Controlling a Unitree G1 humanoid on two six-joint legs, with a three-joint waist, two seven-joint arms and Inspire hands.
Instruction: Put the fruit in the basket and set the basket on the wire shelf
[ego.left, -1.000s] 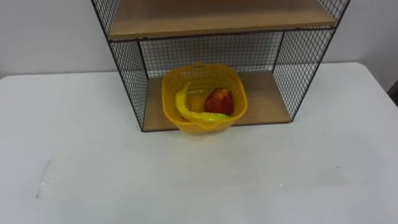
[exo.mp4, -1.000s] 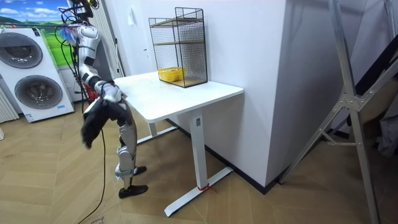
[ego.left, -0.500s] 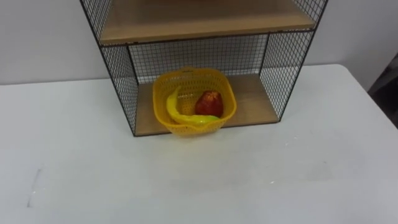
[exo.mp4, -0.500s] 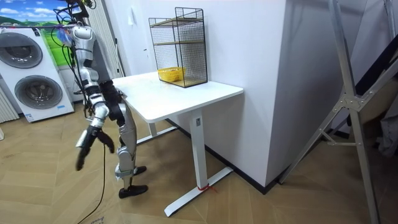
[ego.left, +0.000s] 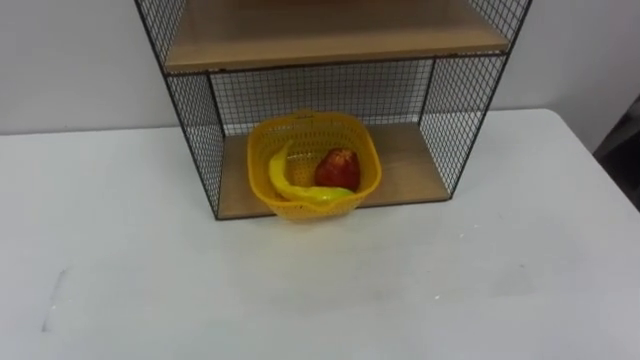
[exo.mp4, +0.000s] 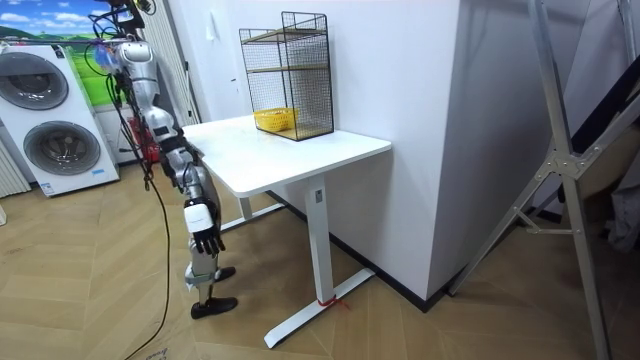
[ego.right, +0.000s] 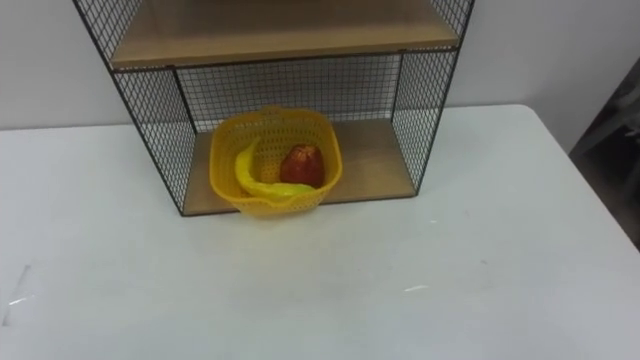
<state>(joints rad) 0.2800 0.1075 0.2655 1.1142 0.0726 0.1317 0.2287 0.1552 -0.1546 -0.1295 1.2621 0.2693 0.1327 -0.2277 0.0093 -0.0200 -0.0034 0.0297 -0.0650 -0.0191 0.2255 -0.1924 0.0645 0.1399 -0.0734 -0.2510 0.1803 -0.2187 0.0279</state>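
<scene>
White table is seen carrying the wire shelf. The yellow basket is set on its bottom board, with the banana and red apple kept inside, so the task is judged complete. The right hand is hung low beside the table's end, fingers loose and spread, nothing held.
</scene>
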